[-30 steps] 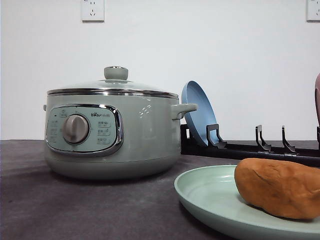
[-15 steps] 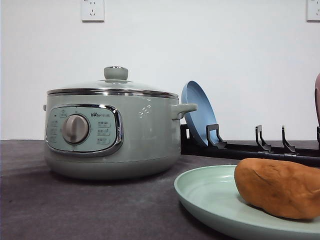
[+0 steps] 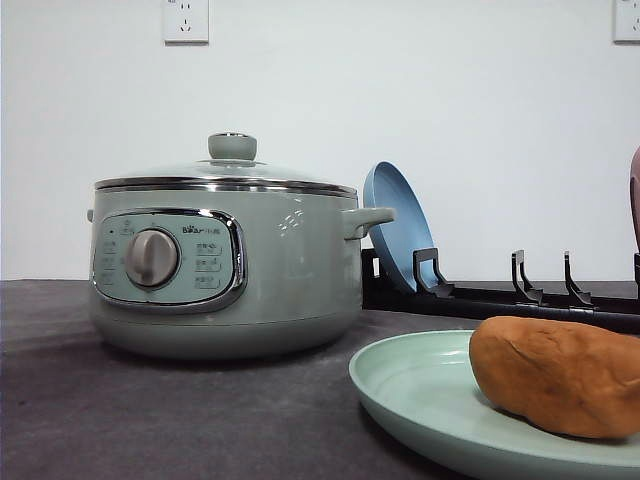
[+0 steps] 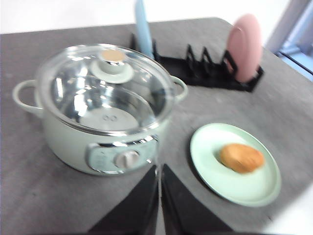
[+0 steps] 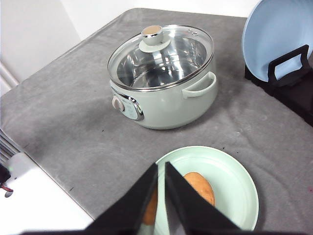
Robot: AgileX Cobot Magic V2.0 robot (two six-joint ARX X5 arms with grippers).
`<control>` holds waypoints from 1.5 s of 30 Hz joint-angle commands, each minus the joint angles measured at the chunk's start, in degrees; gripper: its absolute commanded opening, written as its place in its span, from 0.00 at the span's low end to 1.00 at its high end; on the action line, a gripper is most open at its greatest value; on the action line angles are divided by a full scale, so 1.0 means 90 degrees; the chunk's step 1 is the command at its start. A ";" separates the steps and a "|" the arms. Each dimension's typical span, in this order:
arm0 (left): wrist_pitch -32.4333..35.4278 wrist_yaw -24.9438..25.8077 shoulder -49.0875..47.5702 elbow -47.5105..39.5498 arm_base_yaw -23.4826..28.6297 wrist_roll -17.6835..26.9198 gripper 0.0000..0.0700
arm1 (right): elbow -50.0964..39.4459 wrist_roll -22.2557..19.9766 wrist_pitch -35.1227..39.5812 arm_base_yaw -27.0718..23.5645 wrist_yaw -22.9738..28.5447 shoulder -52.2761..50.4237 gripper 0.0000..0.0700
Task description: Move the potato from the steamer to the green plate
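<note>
Potato [image 5: 199,188] already lies on the green plate [image 5: 234,181], long axis running across the plate w/ 1 end partly hidden behind the right gripper [image 5: 161,169], so that arm looks nearer. Left gripper [image 4: 160,169] hangs by the steamer [image 4: 105,110], lid on; both sets of jaws pressed together, holding nothing. Potato matte, lumpy, orange-brown; plate smooth pale mint, raised rim; glass lid shows a bare steel bowl, so transfer looks done.

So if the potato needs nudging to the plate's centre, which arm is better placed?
Probably the right. Its gripper, fingers together, hangs right above the potato on the green plate. The left gripper sits nearer the lidded steamer.
</note>
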 commanded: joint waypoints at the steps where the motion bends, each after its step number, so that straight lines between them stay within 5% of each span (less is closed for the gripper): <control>1: 0.0532 0.0022 -0.0113 -0.0423 0.0246 0.0036 0.00 | 0.0075 -0.0029 0.0073 0.0056 0.0005 0.0019 0.02; 7: 0.2923 0.0015 -0.1006 -0.2754 0.1510 0.0181 0.00 | 0.0075 -0.0028 0.0073 0.0056 0.0005 0.0019 0.02; 13: 0.4140 -0.0025 -0.1958 -0.4681 0.2410 0.0197 0.00 | 0.0075 -0.0028 0.0073 0.0056 0.0005 0.0019 0.02; 24: 0.4527 -0.1189 -0.2835 -0.5740 0.2774 0.0180 0.00 | 0.0075 -0.0029 0.0075 0.0056 0.0005 0.0019 0.02; 45: 0.4431 -0.0988 -0.2835 -0.6067 0.2789 0.0503 0.00 | 0.0075 -0.0029 0.0073 0.0056 0.0005 0.0019 0.02</control>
